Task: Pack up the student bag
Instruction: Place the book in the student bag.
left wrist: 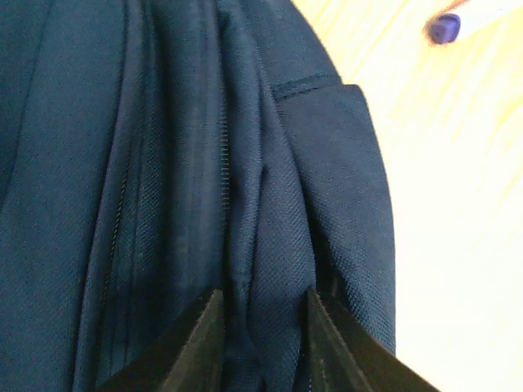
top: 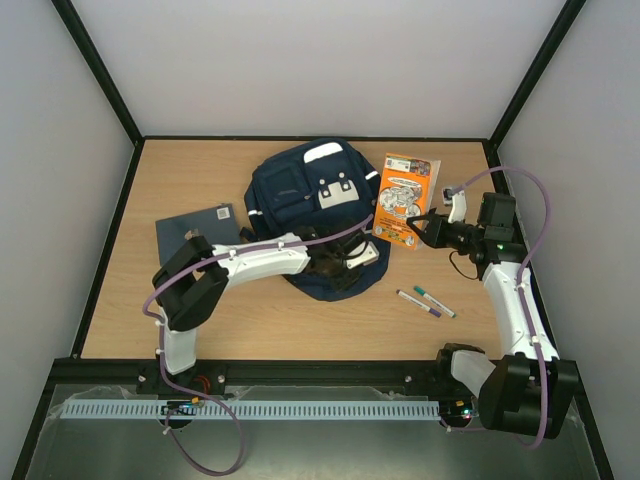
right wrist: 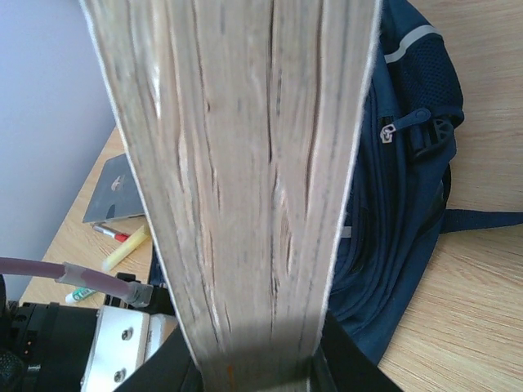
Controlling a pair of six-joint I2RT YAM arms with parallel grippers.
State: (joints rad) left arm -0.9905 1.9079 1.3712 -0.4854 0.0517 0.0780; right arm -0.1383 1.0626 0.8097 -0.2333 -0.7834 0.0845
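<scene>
The navy student bag (top: pixel 310 195) lies in the middle of the table, its opening towards the arms. My left gripper (top: pixel 362 255) is at the bag's near right edge; in the left wrist view the left gripper (left wrist: pixel 261 302) is shut on a fold of the bag's fabric (left wrist: pixel 245 204). My right gripper (top: pixel 425 226) is shut on an orange book (top: pixel 404 198), held to the right of the bag. In the right wrist view the book's page edge (right wrist: pixel 245 163) fills the frame between the fingers of the right gripper (right wrist: pixel 257 371), with the bag (right wrist: pixel 400 188) behind it.
A dark-blue notebook (top: pixel 195 228) lies left of the bag, partly under the left arm. Two pens (top: pixel 427 301) lie on the table near the right arm. A yellow highlighter (right wrist: pixel 122 249) and a red marker lie near the notebook (right wrist: pixel 114 192). The purple-capped pen lies to the right of the bag.
</scene>
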